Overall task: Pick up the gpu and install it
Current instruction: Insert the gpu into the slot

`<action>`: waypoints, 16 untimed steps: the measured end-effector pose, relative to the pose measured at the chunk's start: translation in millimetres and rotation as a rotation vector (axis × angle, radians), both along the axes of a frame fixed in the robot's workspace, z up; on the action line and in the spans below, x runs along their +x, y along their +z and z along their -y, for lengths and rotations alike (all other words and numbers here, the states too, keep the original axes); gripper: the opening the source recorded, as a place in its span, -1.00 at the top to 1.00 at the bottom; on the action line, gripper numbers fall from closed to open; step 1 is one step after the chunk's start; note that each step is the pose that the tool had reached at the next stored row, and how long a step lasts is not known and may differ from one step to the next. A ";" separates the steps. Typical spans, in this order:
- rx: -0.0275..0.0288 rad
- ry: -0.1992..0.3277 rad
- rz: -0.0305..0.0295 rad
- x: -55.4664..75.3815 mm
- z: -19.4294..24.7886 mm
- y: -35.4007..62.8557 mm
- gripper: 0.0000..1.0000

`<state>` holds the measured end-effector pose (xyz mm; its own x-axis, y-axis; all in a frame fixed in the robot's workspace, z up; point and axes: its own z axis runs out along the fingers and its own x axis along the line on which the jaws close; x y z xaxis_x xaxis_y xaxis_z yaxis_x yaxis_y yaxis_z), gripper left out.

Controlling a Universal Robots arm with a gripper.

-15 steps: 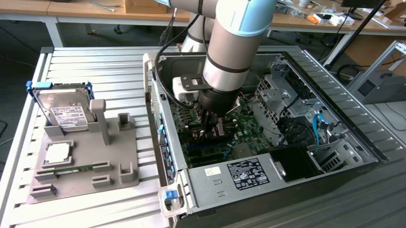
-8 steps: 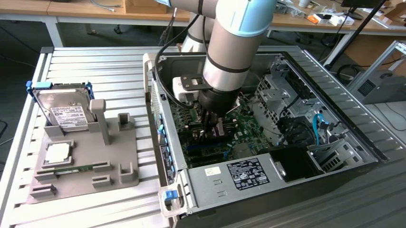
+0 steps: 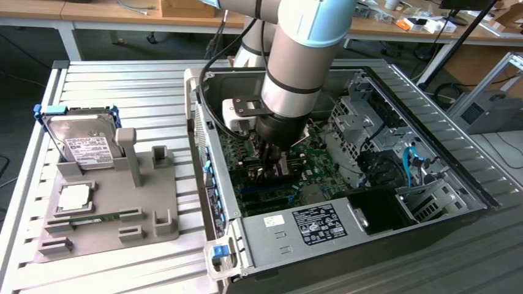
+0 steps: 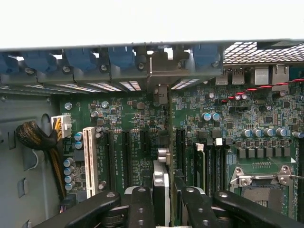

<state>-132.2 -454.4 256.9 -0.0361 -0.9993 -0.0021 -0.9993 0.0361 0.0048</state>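
Reaching steeply down into the open computer case (image 3: 445, 147), the arm (image 3: 307, 55) stands almost upright over the motherboard (image 4: 128, 118), with its wrist aimed straight at the board. The hand (image 4: 164, 202) is drawn narrow and grips the gpu (image 4: 162, 164), with fingers (image 4: 141, 206) pressed on both faces. The card stands edge-on to the motherboard, in line with an expansion slot, and its bracket end is at the case's rear wall. Whether it is fully seated I cannot tell.
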 end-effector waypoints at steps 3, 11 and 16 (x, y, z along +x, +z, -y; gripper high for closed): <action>0.0036 0.000 0.0000 0.1 0.0 -0.8 0.46; 0.0089 0.000 0.0000 0.1 0.1 -2.9 0.46; 0.0089 0.000 0.0000 0.1 0.0 -2.9 0.46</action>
